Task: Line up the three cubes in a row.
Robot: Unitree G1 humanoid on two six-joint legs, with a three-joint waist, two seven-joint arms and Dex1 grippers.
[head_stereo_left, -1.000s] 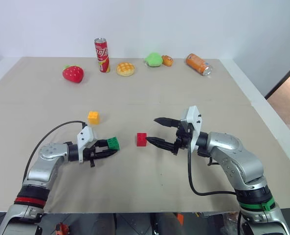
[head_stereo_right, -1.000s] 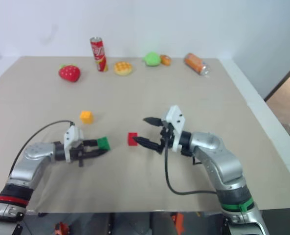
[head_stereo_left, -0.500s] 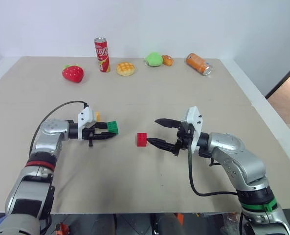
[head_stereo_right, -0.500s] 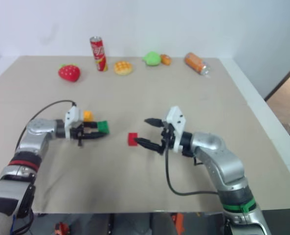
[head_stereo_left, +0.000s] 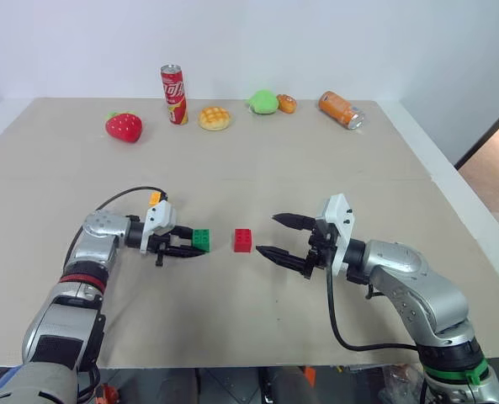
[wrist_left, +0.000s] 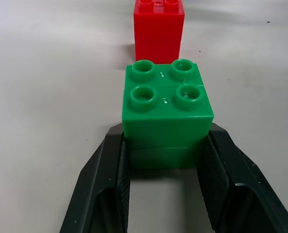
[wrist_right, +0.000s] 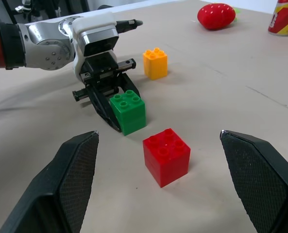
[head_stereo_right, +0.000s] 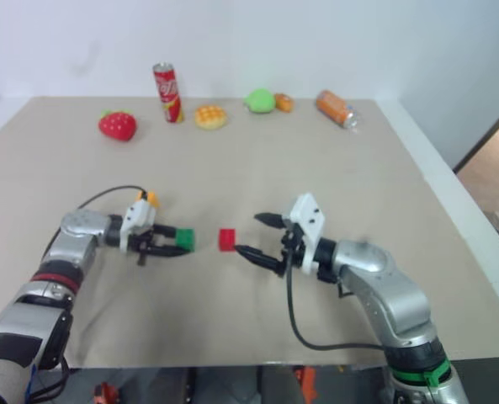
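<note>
Since a second ago, the left end effector [head_stereo_left: 200, 246] has carried the green cube [head_stereo_left: 202, 240] forward and rightward, clamped between its fingers, past the orange-yellow cube [wrist_right: 155, 63] behind its wrist. It now sits low over the surface [head_stereo_left: 257, 168], just left of the red cube [head_stereo_left: 243, 240], a small gap between them. Right of the red cube, the right end effector [head_stereo_left: 270, 236] hovers with fingers wide apart, holding nothing.
</note>
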